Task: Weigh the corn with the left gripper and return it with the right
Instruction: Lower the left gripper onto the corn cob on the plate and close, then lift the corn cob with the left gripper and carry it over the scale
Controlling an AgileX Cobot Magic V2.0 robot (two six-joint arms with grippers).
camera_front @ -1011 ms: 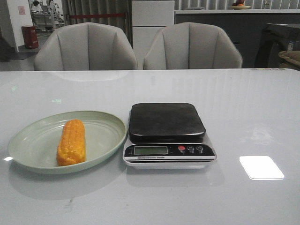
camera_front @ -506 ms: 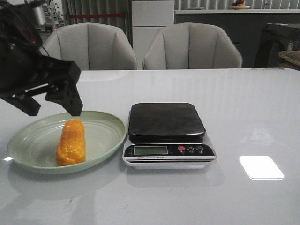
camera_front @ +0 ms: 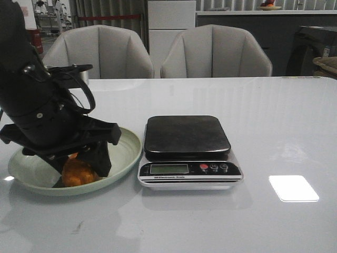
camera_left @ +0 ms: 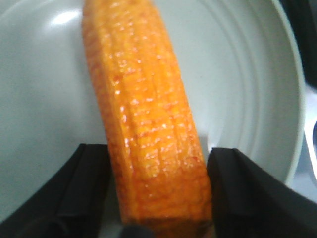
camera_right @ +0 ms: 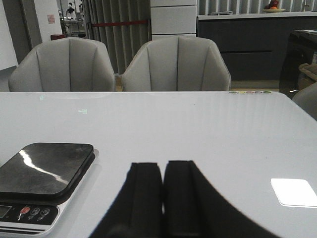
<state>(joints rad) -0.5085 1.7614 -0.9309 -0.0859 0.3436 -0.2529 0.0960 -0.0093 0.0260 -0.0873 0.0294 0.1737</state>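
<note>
Dropped since half a second ago: black left gripper (camera_front: 79,166) now straddles the stubby orange-yellow corn (camera_left: 146,124) in the pale green plate (camera_front: 124,150), jaws apart, one each side. Close squarely mid-cob, lift straight. Black right gripper (camera_right: 162,191) pressed together, idle. One corn, one plate, one black-topped scale (camera_front: 187,137).

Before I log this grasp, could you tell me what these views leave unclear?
- Front view: the left gripper hides most of the corn.
- Left wrist view: fingers flank the corn; contact is unclear.
- Scale display: too small to read.
</note>
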